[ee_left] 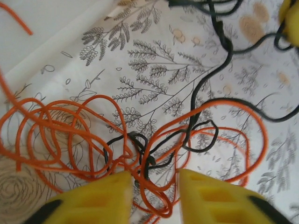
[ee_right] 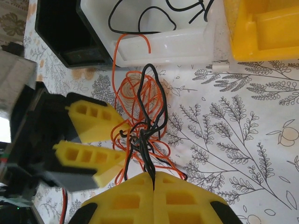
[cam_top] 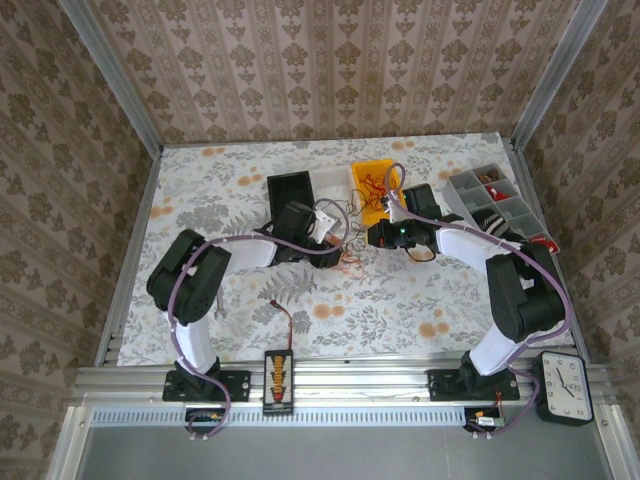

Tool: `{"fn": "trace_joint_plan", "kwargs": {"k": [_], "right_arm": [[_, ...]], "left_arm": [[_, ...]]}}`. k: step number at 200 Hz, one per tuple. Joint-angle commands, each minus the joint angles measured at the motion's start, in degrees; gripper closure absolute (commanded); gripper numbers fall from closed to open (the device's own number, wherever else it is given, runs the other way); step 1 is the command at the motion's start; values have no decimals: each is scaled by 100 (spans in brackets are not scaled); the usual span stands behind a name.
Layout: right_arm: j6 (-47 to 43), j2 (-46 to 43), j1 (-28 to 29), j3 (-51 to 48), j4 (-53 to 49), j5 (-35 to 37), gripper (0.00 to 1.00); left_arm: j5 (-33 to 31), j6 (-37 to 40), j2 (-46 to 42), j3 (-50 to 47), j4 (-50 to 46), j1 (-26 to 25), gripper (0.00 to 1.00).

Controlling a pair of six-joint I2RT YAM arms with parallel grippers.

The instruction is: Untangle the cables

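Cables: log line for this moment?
cables: tangled, on table | right gripper: shut on cables | left gripper: open, straddling the knot | task: not done

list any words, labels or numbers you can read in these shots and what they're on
No text reads clearly.
Numerals on the black square clock with white dial: too small to read.
Markings on the black board with yellow sockets: too blurred to read.

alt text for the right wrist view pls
The right tool, shut, pinches a black strand of the cables, an orange-and-black tangle on the floral table. The left tool, tips parted, sits at the tangle's image-left side; a white tray, black tray and yellow bin lie beyond.
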Motion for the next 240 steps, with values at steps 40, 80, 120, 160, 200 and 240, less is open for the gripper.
{"fn": "trace_joint_plan", "kwargs": {"k": [40, 80, 120, 160, 200, 240], "right_arm": [[529, -501, -292, -372, 116, 1674, 100], [898, -1010, -628, -640, -265, 3214, 100], [1363, -1411, -1119, -960, -709, 4256, 100], [1369, -1824, -1838, -1160, -765, 4100, 100], [819, -1659, -1289, -980, -561, 3567, 100], [387, -1206, -263, -900, 176, 2511, 100]], "left_arm": [[20, 78, 155, 2, -164, 62, 100], [-164, -186, -76, -451, 51, 222, 100], [-351, -514, -438, -996, 313, 501, 100], [-378, -655, -557, -1248, 404, 564, 100], [-377, -521, -463, -1047, 220, 437, 100], [-390, -386, -367, -863, 63, 317, 100]]}}
